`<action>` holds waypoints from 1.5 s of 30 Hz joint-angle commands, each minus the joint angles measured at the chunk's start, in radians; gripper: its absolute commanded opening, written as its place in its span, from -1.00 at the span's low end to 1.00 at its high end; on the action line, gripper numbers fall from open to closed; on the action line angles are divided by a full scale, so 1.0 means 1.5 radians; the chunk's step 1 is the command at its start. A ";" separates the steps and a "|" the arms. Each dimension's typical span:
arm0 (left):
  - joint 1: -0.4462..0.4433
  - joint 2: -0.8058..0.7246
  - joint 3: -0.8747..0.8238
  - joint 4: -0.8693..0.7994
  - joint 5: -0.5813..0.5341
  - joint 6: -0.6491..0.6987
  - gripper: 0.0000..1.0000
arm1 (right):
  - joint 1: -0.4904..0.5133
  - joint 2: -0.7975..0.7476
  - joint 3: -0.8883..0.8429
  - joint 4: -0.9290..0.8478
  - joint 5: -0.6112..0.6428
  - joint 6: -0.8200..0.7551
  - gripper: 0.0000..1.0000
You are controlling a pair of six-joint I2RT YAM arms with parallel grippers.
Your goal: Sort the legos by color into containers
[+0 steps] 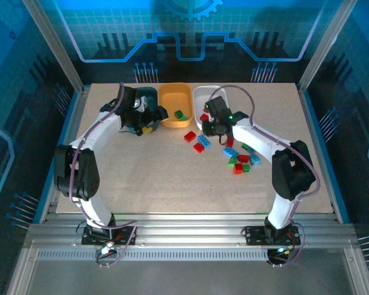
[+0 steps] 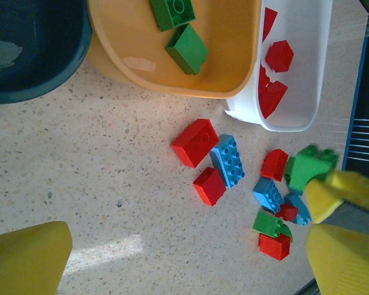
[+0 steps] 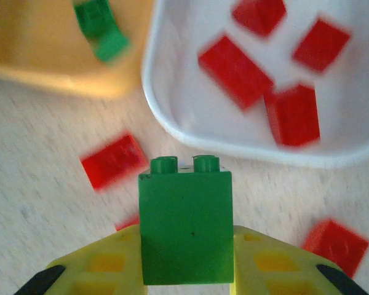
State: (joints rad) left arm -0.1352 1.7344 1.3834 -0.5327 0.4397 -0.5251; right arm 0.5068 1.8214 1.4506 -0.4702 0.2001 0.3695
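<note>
My right gripper (image 3: 184, 249) is shut on a green lego (image 3: 184, 227), held studs forward above the table, just in front of the white container (image 3: 172, 117), which holds several red legos. The orange-yellow container (image 3: 43, 55) to its left holds two green legos. From above, the right gripper (image 1: 211, 126) is near the white container (image 1: 200, 93). My left gripper (image 2: 184, 264) hangs open over bare table, by the dark teal container (image 2: 31, 55). Loose red (image 2: 195, 142), blue (image 2: 227, 160) and green (image 2: 269, 222) legos lie on the table.
The three containers stand in a row at the back of the table, the orange-yellow one (image 1: 175, 92) in the middle. A cluster of loose legos (image 1: 241, 161) lies beside the right arm. The table's near edge is bare.
</note>
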 commanded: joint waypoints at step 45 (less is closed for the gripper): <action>-0.286 0.128 0.065 -0.018 -0.079 -0.012 0.93 | -0.027 -0.319 -0.377 -0.069 0.028 0.085 0.08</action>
State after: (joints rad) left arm -0.5697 1.9236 1.4727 -0.5667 0.3363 -0.5228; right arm 0.4393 1.3834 0.9211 -0.5098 0.2043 0.4541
